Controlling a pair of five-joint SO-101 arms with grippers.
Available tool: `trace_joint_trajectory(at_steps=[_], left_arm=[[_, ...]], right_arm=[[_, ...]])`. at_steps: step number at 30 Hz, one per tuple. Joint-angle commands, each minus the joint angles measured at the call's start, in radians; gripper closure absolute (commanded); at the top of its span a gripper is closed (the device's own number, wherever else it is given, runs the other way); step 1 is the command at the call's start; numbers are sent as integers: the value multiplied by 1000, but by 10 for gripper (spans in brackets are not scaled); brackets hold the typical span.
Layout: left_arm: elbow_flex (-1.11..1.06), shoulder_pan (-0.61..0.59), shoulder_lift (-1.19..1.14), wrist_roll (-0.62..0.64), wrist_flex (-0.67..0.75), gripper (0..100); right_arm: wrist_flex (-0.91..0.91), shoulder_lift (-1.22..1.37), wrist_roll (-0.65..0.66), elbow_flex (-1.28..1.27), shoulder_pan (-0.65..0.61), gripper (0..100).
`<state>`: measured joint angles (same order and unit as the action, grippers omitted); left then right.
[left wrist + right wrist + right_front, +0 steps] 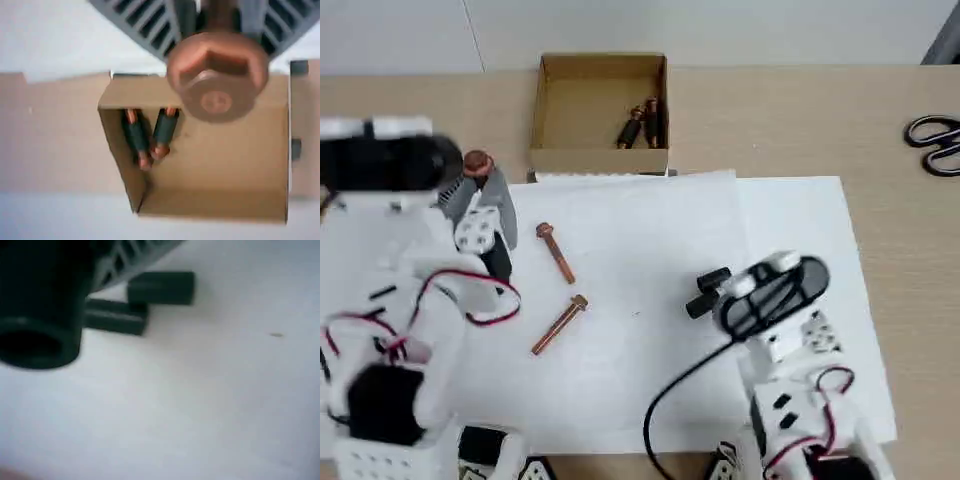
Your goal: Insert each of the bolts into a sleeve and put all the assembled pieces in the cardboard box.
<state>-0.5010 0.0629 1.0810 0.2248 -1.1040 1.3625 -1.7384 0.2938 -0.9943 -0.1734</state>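
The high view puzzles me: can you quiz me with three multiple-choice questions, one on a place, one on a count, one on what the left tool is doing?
1. Where are the assembled pieces? A on the bare table; B in the cardboard box; C beside the scissors.
2. How many loose bolts lie on the white paper? A two; B four; C none.
3. The left tool is: A open; B shut on a bolt; C shut on scissors.
B: both lie inside its walls. A: two lie apart on the sheet. B: a bolt sits clamped in it.
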Motion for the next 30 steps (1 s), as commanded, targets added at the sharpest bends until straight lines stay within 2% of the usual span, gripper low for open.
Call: trace_joint_trajectory(at_steps=[1,5,11,17,20,23,30], left_arm=[[-222,5,189,-3,203,994],[-435,43,382,-2,324,994],[-602,121,591,117,328,994],[-737,144,733,216,330,994],[-756,184,740,272,334,994],[-760,216,735,333,407,994],[-799,276,733,338,483,994]], right_arm=[[-62,-82,-48,-66,-85,997],[-117,-65,-115,-103,-122,997],[-206,-64,-146,-184,-228,997],[-367,-64,-146,-284,-364,997],[-446,-64,-140,-342,-437,997],[-498,-64,-138,-384,-506,997],[-512,-64,-138,-453,-611,997]])
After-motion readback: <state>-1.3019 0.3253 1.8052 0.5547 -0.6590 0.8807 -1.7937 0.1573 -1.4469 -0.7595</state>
